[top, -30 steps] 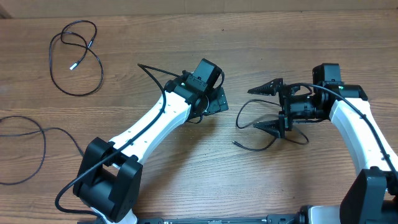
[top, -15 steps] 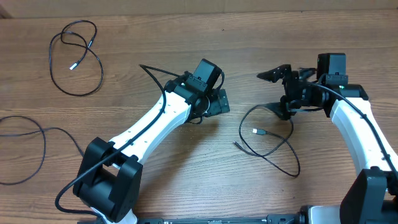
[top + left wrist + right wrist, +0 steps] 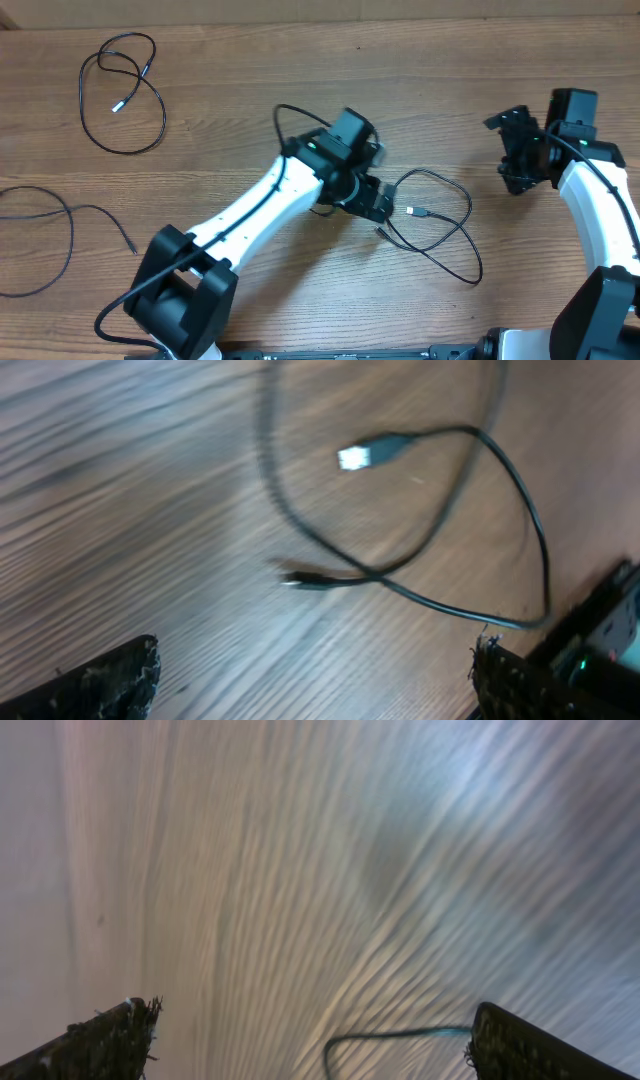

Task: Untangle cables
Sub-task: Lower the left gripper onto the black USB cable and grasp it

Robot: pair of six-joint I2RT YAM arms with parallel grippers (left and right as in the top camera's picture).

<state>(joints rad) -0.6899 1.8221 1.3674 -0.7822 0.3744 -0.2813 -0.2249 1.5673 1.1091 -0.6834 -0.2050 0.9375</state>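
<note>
Since a second ago the left arm has swung rightward across the table (image 3: 300, 60) toward the middle, while the right arm has pulled back up and to the right, leaving the cord it was working among lying free.

At far left, two cords sit well apart from the arms. The looped cable (image 3: 125, 95) is coiled near the top corner, and the edge cable (image 3: 60, 210) runs off the frame below it.

The left gripper (image 3: 380, 205) hovers just beside the third cord, its fingers (image 3: 110, 680) spread wide and holding nothing.

That loose cable (image 3: 430, 598) lies flat right of centre in an open loop that crosses over itself twice. Its silver-tipped USB plug (image 3: 415, 212) rests inside the loop and its small plug (image 3: 300, 578) sits near one crossing.

The right gripper (image 3: 508, 152) hangs well clear to the right, jaws fully apart and empty.

The cord looks light, limp and thin, so it will likely slide and drag along the wood rather than hold any shape. A pinch just behind the USB plug, where the body is thicker, seems the surest hold. Drawing that end out through the loop should undo a crossing.
</note>
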